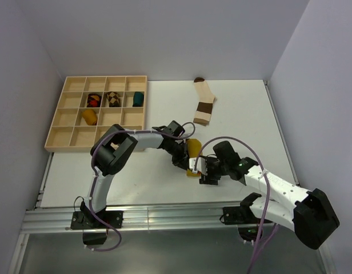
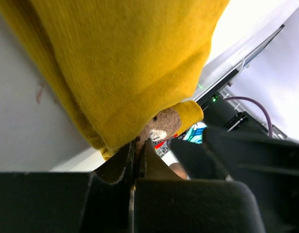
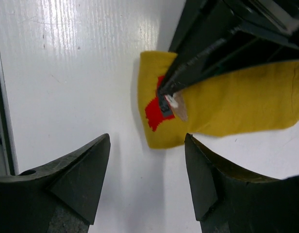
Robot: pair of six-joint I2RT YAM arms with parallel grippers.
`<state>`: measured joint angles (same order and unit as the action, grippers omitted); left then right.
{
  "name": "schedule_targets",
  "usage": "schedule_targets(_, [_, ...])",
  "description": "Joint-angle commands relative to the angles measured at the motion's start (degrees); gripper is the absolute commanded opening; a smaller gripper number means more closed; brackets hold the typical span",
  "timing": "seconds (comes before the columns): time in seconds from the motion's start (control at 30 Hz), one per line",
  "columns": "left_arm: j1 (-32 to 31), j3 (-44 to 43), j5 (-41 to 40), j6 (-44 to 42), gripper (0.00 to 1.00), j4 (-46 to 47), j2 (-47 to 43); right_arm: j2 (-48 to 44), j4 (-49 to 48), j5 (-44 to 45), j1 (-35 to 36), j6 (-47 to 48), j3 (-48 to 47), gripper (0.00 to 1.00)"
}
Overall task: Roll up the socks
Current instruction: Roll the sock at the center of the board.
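A bright yellow sock [image 1: 194,148] with a red mark [image 3: 156,112] lies on the white table between the two arms. My left gripper [image 2: 138,148] is shut on it, pinching the fabric near the red mark; the sock fills most of the left wrist view. In the top view the left gripper [image 1: 186,161] sits at the sock's near end. My right gripper [image 3: 147,140] stands open just short of that same end, nothing between its fingers, and in the top view this right gripper [image 1: 199,170] is close beside the left one. A cream sock with brown bands [image 1: 203,104] lies flat at the back.
A wooden compartment tray [image 1: 64,128] stands at the back left. It holds a mustard-orange bundle [image 1: 89,117], a red-and-dark bundle [image 1: 94,100], a brown-checkered bundle [image 1: 113,99] and a teal bundle [image 1: 138,99]. Grey walls close in on both sides.
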<state>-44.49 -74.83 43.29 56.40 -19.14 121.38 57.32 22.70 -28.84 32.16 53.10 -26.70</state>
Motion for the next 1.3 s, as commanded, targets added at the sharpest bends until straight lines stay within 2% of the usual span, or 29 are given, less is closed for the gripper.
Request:
schedule_targets(0.0, [0.4,-2.4,-0.4,1.3,0.0,-1.5,1.8,-0.2,-6.5,4.5,3.3,0.6,1.4,0.7])
schedule_targets(0.17, [0.4,-2.6,0.6,1.3,0.0,-0.8,2.3,2.8,-10.0,9.3,9.2,-0.5,1.7,0.68])
schedule_targets(0.33, [0.3,-1.5,1.7,1.0,0.0,0.0,1.4,9.5,-12.4,13.2,9.8,-0.9,-0.3,0.62])
schedule_targets(0.4, [0.3,-1.2,2.1,0.6,0.01,0.1,0.8,10.9,-13.2,14.3,9.8,-0.9,-0.5,0.57])
schedule_targets(0.47, [0.3,-0.5,2.3,0.0,0.02,0.6,0.3,12.2,-13.7,15.0,9.8,-1.5,-0.5,0.4])
schedule_targets(0.57, [0.3,1.5,2.9,0.0,0.12,3.6,-1.2,13.9,-14.0,15.4,9.7,-3.1,-1.2,0.23])
schedule_targets(0.63, [0.3,3.7,2.8,0.1,0.2,5.6,-3.4,14.0,-12.9,13.1,9.4,-4.1,-2.0,0.18])
schedule_targets(0.73, [0.4,7.4,-0.9,0.6,0.34,10.8,-8.2,14.0,-7.2,6.9,7.0,-4.4,-4.5,0.17])
schedule_targets(0.8, [0.4,10.6,-4.3,0.8,0.42,16.0,-11.9,15.4,-0.9,3.5,5.3,-3.8,-7.5,0.16])
schedule_targets(0.87, [0.4,12.9,-8.4,0.2,0.46,22.0,-14.7,17.9,5.6,-1.9,3.8,-2.4,-9.6,0.16])
schedule_targets(0.97, [0.4,18.2,-14.9,-1.3,0.47,25.7,-20.4,21.4,14.3,-8.2,0.1,0.5,-13.8,0.16])
schedule_targets(1.0, [0.4,22.1,-20.1,-1.4,0.47,29.4,-23.8,24.6,16.6,-9.6,-1.6,2.3,-16.3,0.16])
schedule_targets(1.07, [0.4,26.7,-24.8,-1.6,0.48,33.8,-27.6,28.1,23.7,-13.6,-3.7,4.5,-19.3,0.16])
schedule_targets(1.1, [0.4,30.7,-30.6,-2.2,0.48,37.4,-31.4,32.0,26.1,-14.9,-4.8,5.9,-22.6,0.16])
schedule_targets(1.2, [-1.3,36.2,-39.9,-7.3,0.49,40.9,-38.9,38.6,35.5,-17.3,-8.8,10.5,-30.0,0.18])
schedule_targets(1.23, [-2.3,36.4,-45.3,-11.9,0.49,41.4,-40.1,43.4,37.6,-17.7,-9.5,12.0,-31.9,0.18])
schedule_targets(1.27, [-3.5,36.3,-47.3,-14.5,0.49,41.2,-40.9,45.7,41.7,-18.2,-10.9,12.7,-33.8,0.18])
